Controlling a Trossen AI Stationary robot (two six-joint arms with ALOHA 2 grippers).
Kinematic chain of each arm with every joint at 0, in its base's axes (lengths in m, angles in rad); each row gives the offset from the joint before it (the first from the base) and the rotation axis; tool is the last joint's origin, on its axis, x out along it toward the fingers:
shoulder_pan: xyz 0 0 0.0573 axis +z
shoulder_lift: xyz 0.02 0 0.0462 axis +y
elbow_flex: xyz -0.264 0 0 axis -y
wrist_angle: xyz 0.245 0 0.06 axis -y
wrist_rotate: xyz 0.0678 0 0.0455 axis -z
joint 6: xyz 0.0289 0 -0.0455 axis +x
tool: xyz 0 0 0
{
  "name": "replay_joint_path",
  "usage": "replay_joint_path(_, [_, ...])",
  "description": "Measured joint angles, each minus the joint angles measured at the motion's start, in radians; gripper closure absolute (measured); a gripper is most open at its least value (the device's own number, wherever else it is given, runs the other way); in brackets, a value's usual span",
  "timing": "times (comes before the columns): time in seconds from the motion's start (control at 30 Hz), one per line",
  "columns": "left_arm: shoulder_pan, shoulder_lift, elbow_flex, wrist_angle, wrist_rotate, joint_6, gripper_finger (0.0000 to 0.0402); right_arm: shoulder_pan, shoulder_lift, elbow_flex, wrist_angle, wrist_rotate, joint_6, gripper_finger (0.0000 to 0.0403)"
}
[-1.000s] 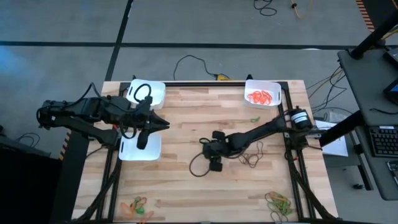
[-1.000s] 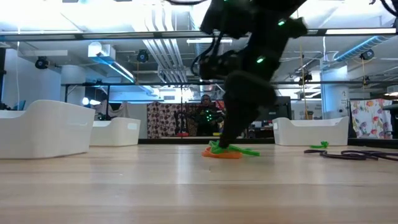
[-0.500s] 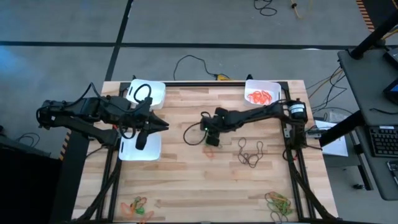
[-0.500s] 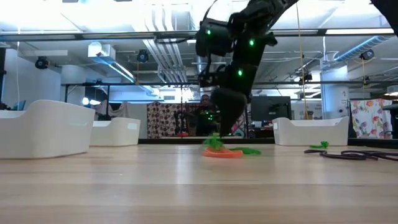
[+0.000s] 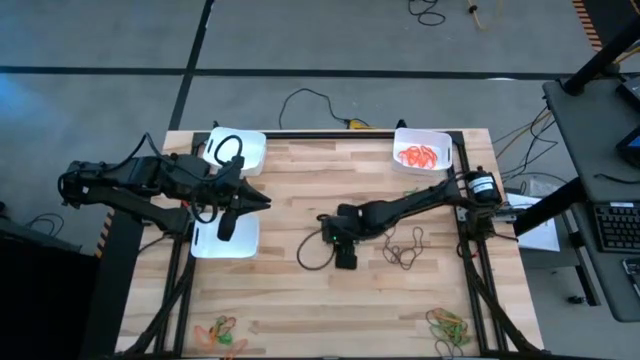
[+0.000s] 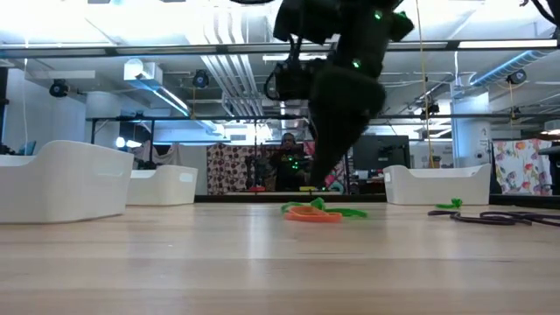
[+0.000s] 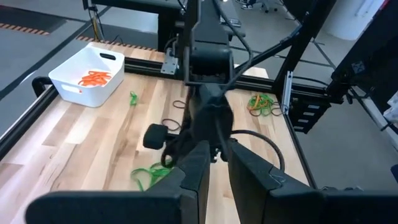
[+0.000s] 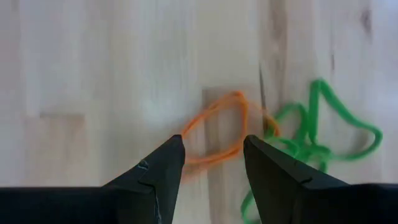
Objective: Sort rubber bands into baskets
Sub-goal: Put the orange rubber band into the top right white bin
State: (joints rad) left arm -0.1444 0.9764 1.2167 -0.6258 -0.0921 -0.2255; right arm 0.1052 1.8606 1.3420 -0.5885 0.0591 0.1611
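Right tool hangs at centre of the overhead frame, fingers spread, nothing pinched. They straddle the thin orange rubber loop lying flat on the pale wooden counter; a tangled green rubber loop touches it, so the spread stance looks aimed at taking only the orange.

Its likely home, the white shallow plastic tray holding orange bands, sits upper right of that frame.

Left tool waits at left over the white plastic trays, fingers nearly pressed together, empty.
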Motion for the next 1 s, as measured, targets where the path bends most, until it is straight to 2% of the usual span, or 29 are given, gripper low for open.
replay_joint_path(0.23, [0.0,0.0,0.0,-0.002,0.003,-0.016,0.0359,-0.066,0.001,-0.05,-0.002,0.096,-0.004,0.0241])
replay_joint_path(0.4, [-0.008,-0.001,0.0,-0.003,0.004,-0.055,0.0359,-0.153,0.001,-0.053,0.005,0.152,-0.081,0.0241])
replay_joint_path(0.63, [-0.059,-0.003,0.0,-0.004,0.005,-0.083,0.0359,-0.236,-0.006,-0.01,0.001,0.147,-0.107,0.0241])
replay_joint_path(0.8, [-0.076,-0.003,0.0,-0.004,0.005,-0.086,0.0359,-0.181,-0.034,0.05,0.0,0.097,-0.054,0.0241])
replay_joint_path(1.0, [-0.076,-0.002,0.0,-0.003,-0.001,-0.073,0.0359,-0.017,-0.031,0.054,0.005,0.088,0.035,0.0241])
